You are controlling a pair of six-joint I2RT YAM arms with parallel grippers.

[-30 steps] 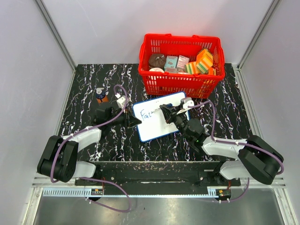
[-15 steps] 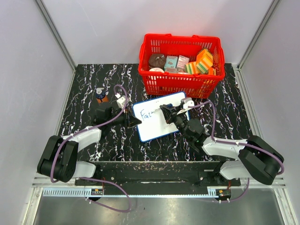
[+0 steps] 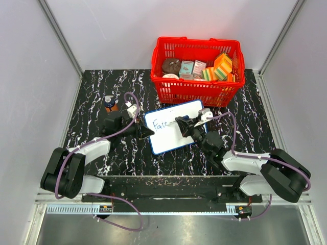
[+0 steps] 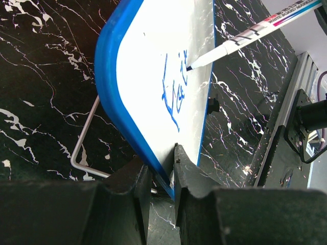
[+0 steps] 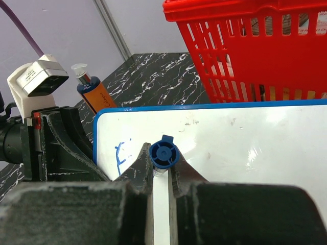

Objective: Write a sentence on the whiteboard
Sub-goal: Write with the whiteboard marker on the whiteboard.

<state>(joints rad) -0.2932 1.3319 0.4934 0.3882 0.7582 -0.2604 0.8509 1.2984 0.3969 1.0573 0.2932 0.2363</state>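
The whiteboard (image 3: 176,133), white with a blue frame, lies tilted on the black marble table in front of the red basket. Blue letters starting with "Fa" (image 3: 160,124) stand near its left end; they also show in the left wrist view (image 4: 176,89). My left gripper (image 3: 143,131) is shut on the whiteboard's left edge (image 4: 122,127). My right gripper (image 3: 185,124) is shut on a blue-capped marker (image 5: 163,154). The marker's tip (image 4: 190,67) touches the board just past the last letter.
A red basket (image 3: 196,92) filled with packaged goods stands behind the board. An orange bottle with a white pump top (image 3: 110,104) stands at the back left, also seen in the right wrist view (image 5: 92,92). A wire stand (image 4: 84,153) shows under the board.
The writing has grown by a stroke after "Fa". My right gripper and the marker have shifted slightly right along the board. The left arm has not moved.
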